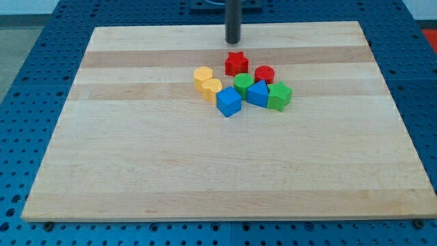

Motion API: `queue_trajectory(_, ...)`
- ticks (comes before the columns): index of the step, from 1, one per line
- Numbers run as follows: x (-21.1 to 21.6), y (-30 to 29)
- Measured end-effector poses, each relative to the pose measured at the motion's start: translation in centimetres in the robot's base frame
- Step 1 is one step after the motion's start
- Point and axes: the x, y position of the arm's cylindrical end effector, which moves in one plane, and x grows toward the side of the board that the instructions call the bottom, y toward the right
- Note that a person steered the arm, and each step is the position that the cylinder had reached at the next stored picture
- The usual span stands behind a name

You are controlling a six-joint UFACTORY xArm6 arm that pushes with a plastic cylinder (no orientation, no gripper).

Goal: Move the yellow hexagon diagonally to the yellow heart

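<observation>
Place: robotics lab bench | Evidence: blue perforated mounting plate (41,61) (grid of holes) under a pale wooden board (218,171) | Also: small coloured test blocks in front of my tip (233,41)

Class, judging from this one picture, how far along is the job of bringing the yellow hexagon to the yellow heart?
Done, it seems: the yellow hexagon already touches the yellow heart diagonally. In hand: nothing; my tip sits apart, behind the red star. Left: probably nothing.
</observation>
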Motion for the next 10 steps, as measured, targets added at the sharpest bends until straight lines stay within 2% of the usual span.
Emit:
queue_trajectory(2,5.5,2.8)
queue_trajectory(4,5.7,8.4)
queue_trajectory(5,2.0,5.6)
queue_trajectory(6,0.0,-3.2)
queue_trajectory(7,4.3,-12.7)
queue_trajectory(8,10.5,-15.7)
queue_trajectory(9,13.2,-14.7)
queue_trajectory(10,12.2,-9.7)
